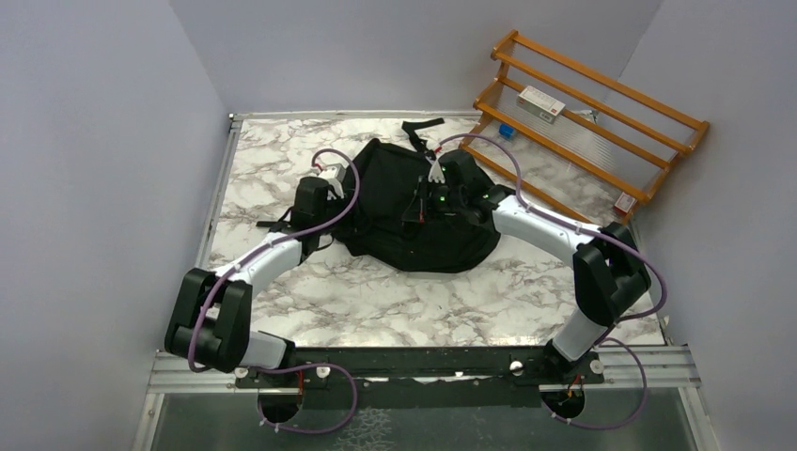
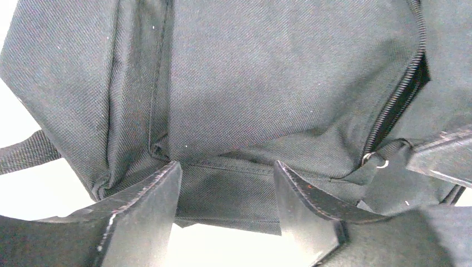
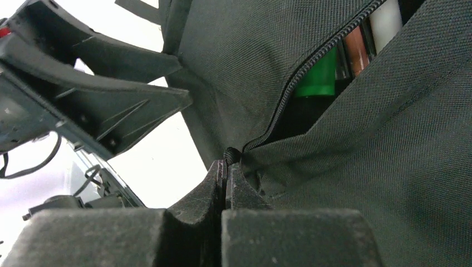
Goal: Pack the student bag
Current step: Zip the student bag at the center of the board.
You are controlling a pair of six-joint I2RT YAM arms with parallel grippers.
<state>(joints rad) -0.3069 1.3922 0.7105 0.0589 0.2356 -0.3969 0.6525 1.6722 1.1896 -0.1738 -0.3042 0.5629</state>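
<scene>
**user1:** ok, what's actually on the table in the overhead cam?

**user2:** big black student bag [image 1: 414,221] lying flat mid-frame on the marble tabletop [image 1: 395,301], with a strap loop [image 1: 423,125] poking out toward the top. The left gripper [image 1: 335,178] sits at the bag's left edge and the right gripper [image 1: 436,174] is over its upper middle.

**user1:** jaws open or shut?

**user2:** can't tell from up there, too small. In the upper right corner there's a wooden rack [image 1: 601,113] with a white box [image 1: 540,103] on one rail and a small blue thing [image 1: 506,131] lower down.
</scene>
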